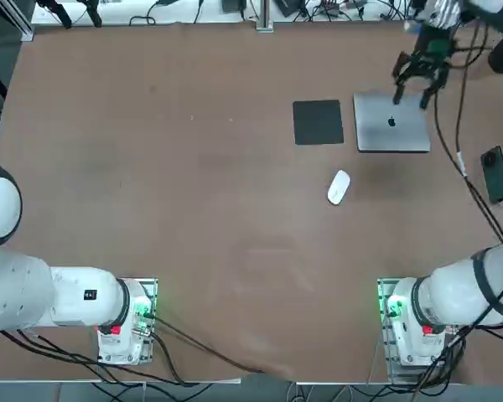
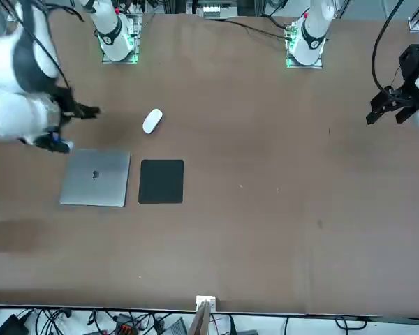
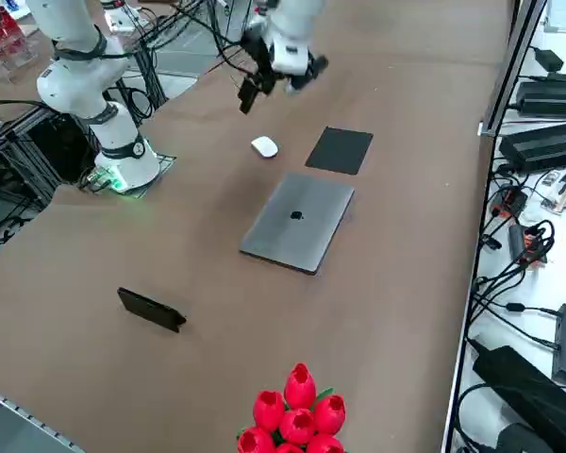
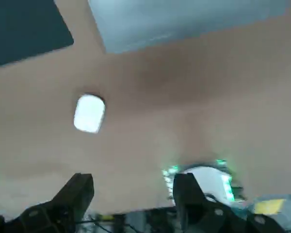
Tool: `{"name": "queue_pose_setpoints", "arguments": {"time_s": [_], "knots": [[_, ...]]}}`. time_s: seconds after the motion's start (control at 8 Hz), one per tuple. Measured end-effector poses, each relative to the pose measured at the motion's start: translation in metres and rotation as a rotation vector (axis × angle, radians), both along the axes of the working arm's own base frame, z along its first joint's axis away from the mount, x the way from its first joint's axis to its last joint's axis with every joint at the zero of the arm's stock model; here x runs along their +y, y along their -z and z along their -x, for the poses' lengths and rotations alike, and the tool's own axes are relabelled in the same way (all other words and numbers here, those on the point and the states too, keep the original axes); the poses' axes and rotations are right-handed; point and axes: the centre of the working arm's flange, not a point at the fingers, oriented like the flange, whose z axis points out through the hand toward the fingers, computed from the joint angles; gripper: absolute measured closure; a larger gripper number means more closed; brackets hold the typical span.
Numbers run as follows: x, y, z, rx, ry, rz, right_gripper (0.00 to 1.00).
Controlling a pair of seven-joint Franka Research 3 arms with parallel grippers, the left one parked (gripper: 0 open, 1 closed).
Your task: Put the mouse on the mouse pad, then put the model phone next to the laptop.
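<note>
While its fingers stand spread and empty, the right gripper (image 3: 275, 83) hangs above the table. Below them lie a silver-grey laptop (image 3: 298, 223) bearing a dark apple logo (image 3: 296, 215) and a smooth white oval mouse (image 3: 264, 146).

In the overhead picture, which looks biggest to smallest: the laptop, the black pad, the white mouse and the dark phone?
1. The laptop, clearly largest.
2. The mouse pad, somewhat smaller.
3. The model phone, longer and broader than the mouse.
4. The mouse, smallest.
</note>
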Motion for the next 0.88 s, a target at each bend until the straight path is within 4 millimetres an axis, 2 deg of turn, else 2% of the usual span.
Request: {"name": "queue_pose_setpoints", "arguments": {"time_s": [0.12,0.62,0.75,0.88], "knots": [[0.022,0.022,0.012,-0.032,0.081,0.022,0.00],[0.121,0.090,0.082,-0.154,0.337,0.156,0.00],[0.138,0.110,0.100,-0.186,0.366,0.178,0.00],[0.146,0.127,0.116,-0.219,0.375,0.183,0.00]]}}
